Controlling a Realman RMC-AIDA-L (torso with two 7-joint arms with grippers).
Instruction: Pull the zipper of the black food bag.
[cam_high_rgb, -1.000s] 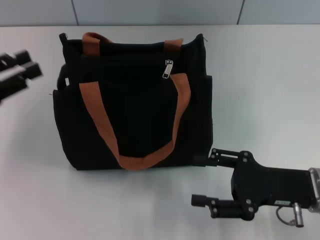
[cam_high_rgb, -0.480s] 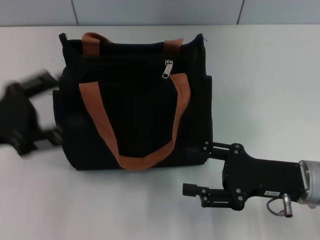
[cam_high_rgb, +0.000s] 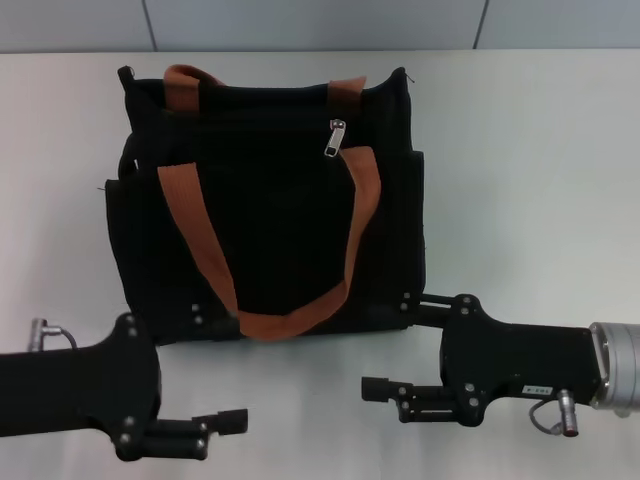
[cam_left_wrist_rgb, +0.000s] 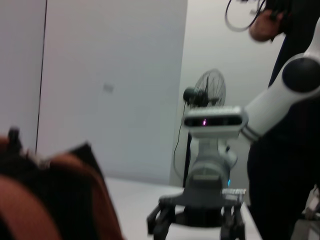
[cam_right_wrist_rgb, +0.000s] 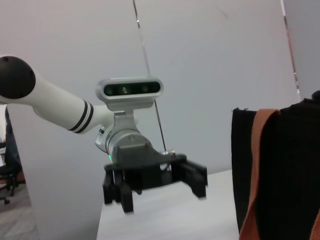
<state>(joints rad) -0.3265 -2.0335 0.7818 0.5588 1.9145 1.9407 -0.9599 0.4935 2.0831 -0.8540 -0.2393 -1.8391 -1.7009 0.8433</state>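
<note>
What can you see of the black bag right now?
The bag is a boxy black fabric tote standing on the white table, front facing the camera. Two orange-brown webbing handles: one loops down across the front, the other sits at the top edge. A silver zipper hangs toward the right end of the upper zip line. Side pockets show on both edges. The left hand and right hand flank its lower corners, one finger each at the bag's edge.

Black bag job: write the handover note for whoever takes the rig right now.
Left hand: open, low at the bag's near left corner, holding nothing.
Right hand: open, at the bag's near right corner, upper finger against the bag's edge.
Bag stands on the table, handles on top. Zipper tab sits toward the right of the zip line, untouched.
Done: both arms brought in.
Left: grip the tab and pull it along the line.
</note>
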